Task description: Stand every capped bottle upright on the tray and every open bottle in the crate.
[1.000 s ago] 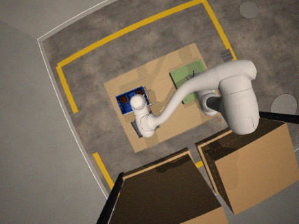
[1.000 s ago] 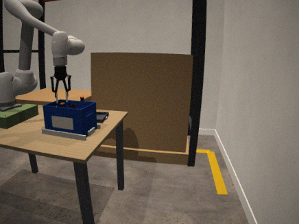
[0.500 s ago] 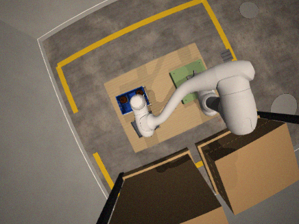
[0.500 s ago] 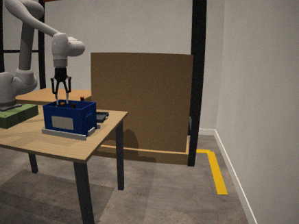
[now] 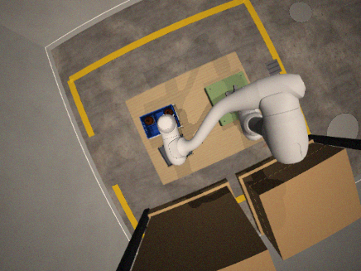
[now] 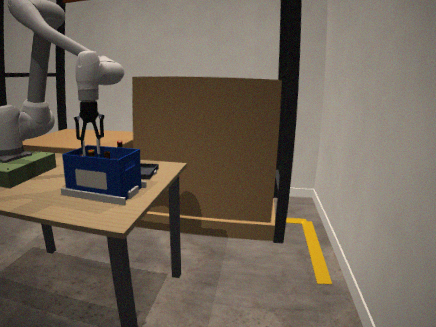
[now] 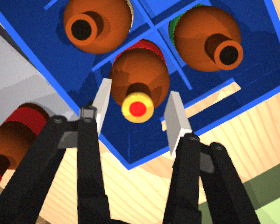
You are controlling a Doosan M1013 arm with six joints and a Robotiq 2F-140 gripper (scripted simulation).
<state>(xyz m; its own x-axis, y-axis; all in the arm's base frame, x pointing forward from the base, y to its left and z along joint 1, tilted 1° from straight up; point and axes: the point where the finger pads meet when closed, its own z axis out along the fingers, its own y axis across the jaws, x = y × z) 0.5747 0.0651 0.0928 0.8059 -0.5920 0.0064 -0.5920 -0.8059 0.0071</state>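
The brown, probably rigid and slippery capped bottle with a red-and-yellow top [image 7: 137, 108] stands in the blue plastic crate [image 5: 147, 137] [image 6: 102, 174] [image 7: 129, 166], best gripped squarely around its neck by the black two-finger gripper [image 6: 90, 149] [image 7: 138, 97], parted and empty around it.

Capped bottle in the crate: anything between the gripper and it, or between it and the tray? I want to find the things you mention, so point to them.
Nothing visible between gripper [image 6: 90, 147] [image 7: 136, 114] and capped bottle [image 6: 91, 152] [image 7: 142, 77]. Toward the tray [image 5: 164, 155] [image 6: 149, 171] [image 7: 25, 80], the wall of the crate [image 5: 145, 129] [image 6: 120, 177] [image 7: 47, 71] stands in the way; another bottle [image 6: 119, 144] [image 7: 22, 127] stands on that side, outside the crate.
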